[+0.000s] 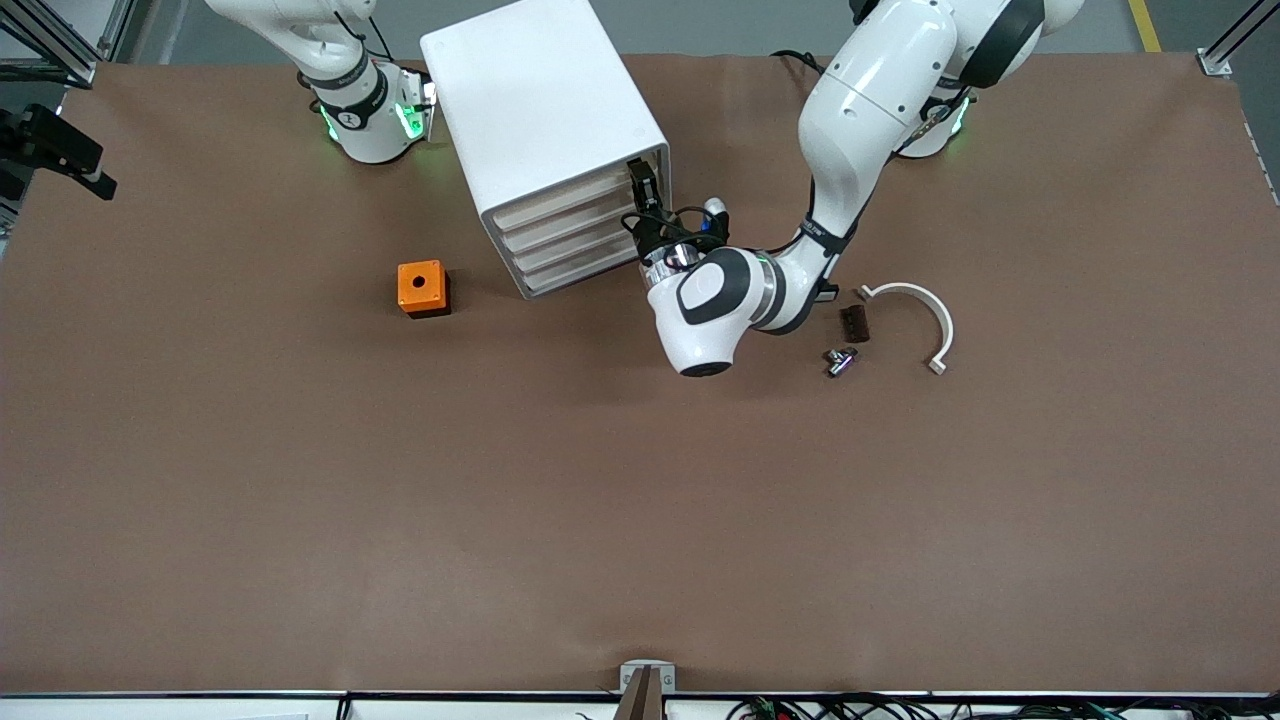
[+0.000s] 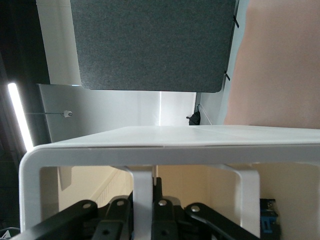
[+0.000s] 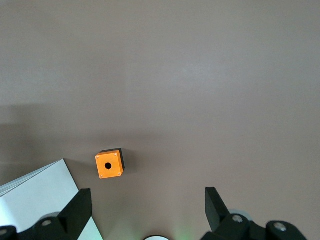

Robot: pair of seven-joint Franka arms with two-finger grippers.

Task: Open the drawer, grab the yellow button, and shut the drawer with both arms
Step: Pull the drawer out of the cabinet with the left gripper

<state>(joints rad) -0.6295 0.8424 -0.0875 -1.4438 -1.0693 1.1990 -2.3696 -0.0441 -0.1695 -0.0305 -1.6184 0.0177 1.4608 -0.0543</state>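
Front view: the left gripper [image 1: 641, 186] is at the top drawer [image 1: 570, 196] front of the white cabinet [image 1: 545, 120], drawer shut. Left wrist view: jaws pinch the drawer's handle tab [image 2: 143, 192]. Right wrist view: the right gripper [image 3: 148, 207] hangs with jaws spread above the orange box [image 3: 109, 164]; the arm waits.

White cabinet [image 1: 545, 110], orange box [image 1: 422, 287], brown table [image 1: 600, 500]

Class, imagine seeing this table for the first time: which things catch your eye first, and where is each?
The big white cabinet stands between the two arm bases, and the left gripper is shut on the handle of its top drawer. An orange box with a hole sits beside the cabinet, toward the right arm's end. The right gripper waits open, high over the table.
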